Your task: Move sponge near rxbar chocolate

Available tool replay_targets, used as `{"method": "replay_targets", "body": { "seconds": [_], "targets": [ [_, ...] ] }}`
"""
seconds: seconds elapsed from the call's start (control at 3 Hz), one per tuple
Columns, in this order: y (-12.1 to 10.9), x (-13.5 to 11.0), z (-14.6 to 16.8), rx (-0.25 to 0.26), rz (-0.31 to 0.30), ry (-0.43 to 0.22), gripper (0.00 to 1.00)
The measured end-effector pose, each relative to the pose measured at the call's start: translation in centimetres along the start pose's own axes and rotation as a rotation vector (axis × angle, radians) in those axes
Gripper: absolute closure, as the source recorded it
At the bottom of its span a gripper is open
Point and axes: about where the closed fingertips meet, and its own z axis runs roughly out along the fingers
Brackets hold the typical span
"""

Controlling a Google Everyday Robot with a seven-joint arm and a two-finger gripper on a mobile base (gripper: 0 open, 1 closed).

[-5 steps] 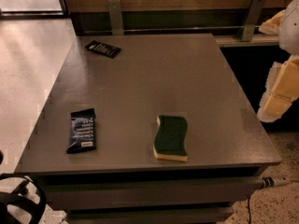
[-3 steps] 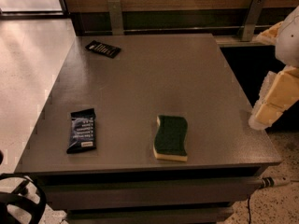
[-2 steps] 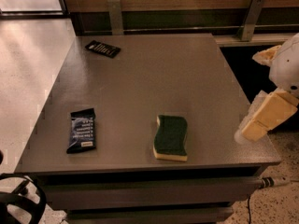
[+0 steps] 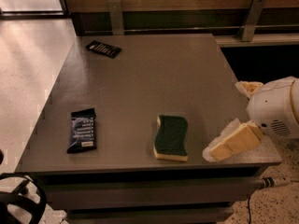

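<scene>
The sponge (image 4: pixel 171 137), dark green on top over pale yellow foam, lies flat near the front edge of the grey table (image 4: pixel 154 83). The rxbar chocolate (image 4: pixel 103 48), a slim black wrapper with white lettering, lies at the far left corner. My gripper (image 4: pixel 225 120) comes in from the right over the table's front right corner, open and empty. Its lower cream finger (image 4: pixel 231 145) is just right of the sponge and does not touch it.
A dark wrapper with bluish-white print (image 4: pixel 83 129) lies at the front left of the table. A wall with metal brackets (image 4: pixel 115 15) runs behind the table. Pale floor lies to the left, and a black wheel (image 4: pixel 18 204) is at the bottom left.
My gripper has moved in from the right edge, down and left over the table's front right corner, toward the sponge. The sponge and both wrappers have not moved.
</scene>
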Motion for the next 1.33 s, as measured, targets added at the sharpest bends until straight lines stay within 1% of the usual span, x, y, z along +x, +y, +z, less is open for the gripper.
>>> {"method": "replay_targets", "body": {
  "seconds": [0.33, 0.67, 1.0, 1.33],
  "targets": [
    [1.2, 0.9, 2.6, 0.002, 0.058, -0.088, 0.0],
    [2.5, 1.5, 4.6, -0.002, 0.095, -0.147, 0.0],
    [4.0, 1.7, 5.8, -0.014, 0.135, -0.194, 0.0],
    [5.3, 1.4, 6.7, -0.008, 0.163, -0.244, 0.0]
  ]
}}
